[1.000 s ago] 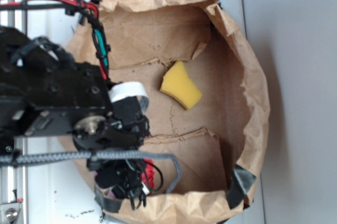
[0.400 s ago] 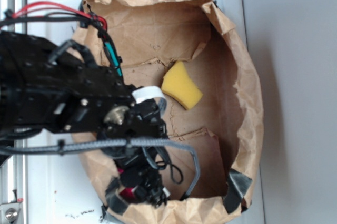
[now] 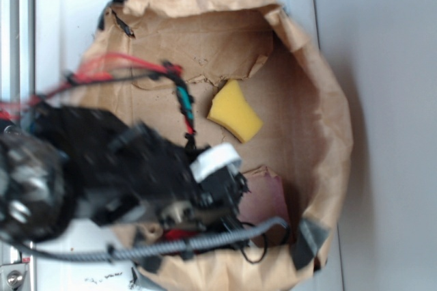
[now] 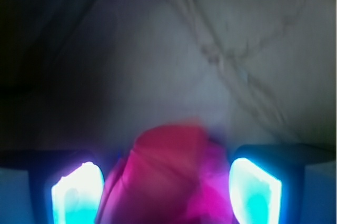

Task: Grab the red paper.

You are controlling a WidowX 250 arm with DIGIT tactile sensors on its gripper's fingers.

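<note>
Glowing cyan-white fingers (image 4: 78, 192) stand on either side of the red paper (image 4: 171, 176) in the wrist view — the wad fills most of the gap, though whether the pads press it cannot be told through the blur. From the exterior view the gripper (image 3: 225, 219) is low in the brown paper bag (image 3: 328, 120), near its bottom rim, a sliver of red showing under the black arm (image 3: 102, 175). Further up the bag floor lies the yellow sponge (image 3: 234, 111), well apart.
</note>
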